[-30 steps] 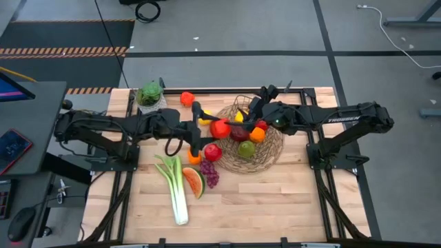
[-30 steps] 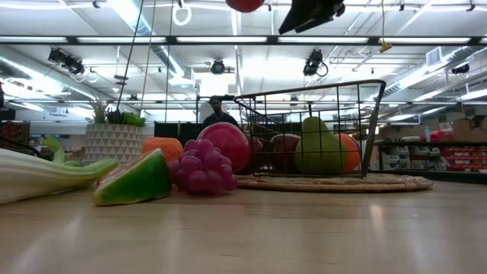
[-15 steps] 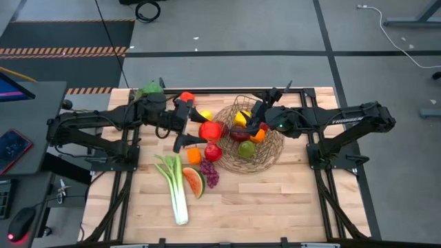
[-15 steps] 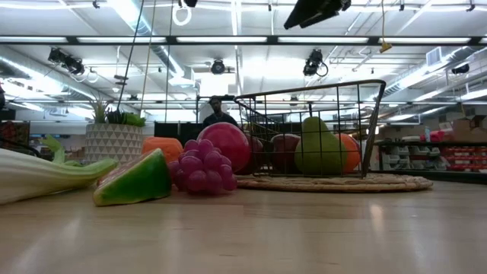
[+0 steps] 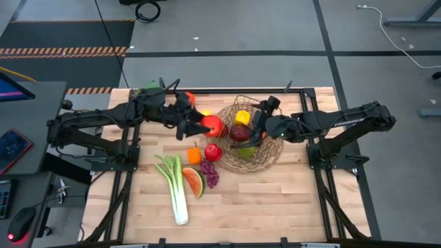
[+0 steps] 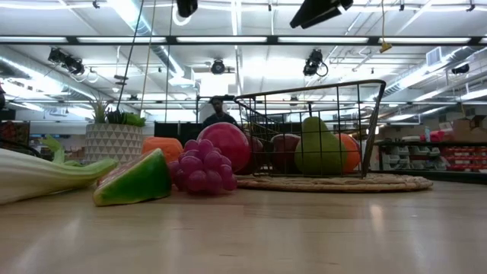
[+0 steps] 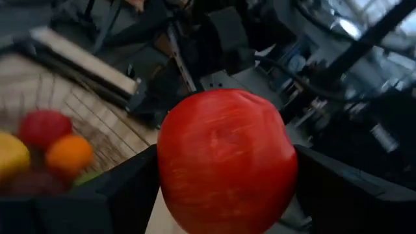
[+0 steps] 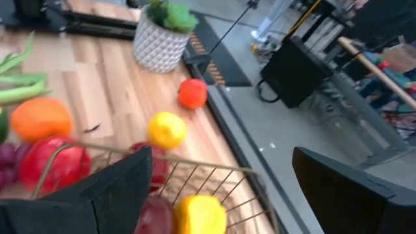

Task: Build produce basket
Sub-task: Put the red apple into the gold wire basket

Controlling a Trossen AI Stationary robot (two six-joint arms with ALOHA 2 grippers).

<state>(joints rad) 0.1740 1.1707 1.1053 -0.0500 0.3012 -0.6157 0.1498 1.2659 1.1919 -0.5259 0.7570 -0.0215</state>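
High view: we're partway. Left gripper point(image 5: 196, 126) fingers are gripping a red apple point(image 5: 213, 125) left of the half-filled basket point(image 5: 273, 153); right gripper point(image 5: 260, 129) is hovering open over it; leek point(image 5: 176, 190), watermelon slice point(image 5: 193, 182), grapes point(image 5: 209, 173) are waiting on the counter point(image 5: 275, 200).

Wooden table point(image 5: 275, 200) with the basket and loose produce on it

The basket point(image 5: 270, 153) sits right of centre. At its 9 o'clock lie a red apple point(image 5: 213, 151) and an orange point(image 5: 194, 156); toward 7 o'clock, grapes point(image 5: 210, 173), a watermelon slice point(image 5: 193, 182) and a leek point(image 5: 175, 188). A potted plant point(image 6: 112, 137) stands toward 10 o'clock.
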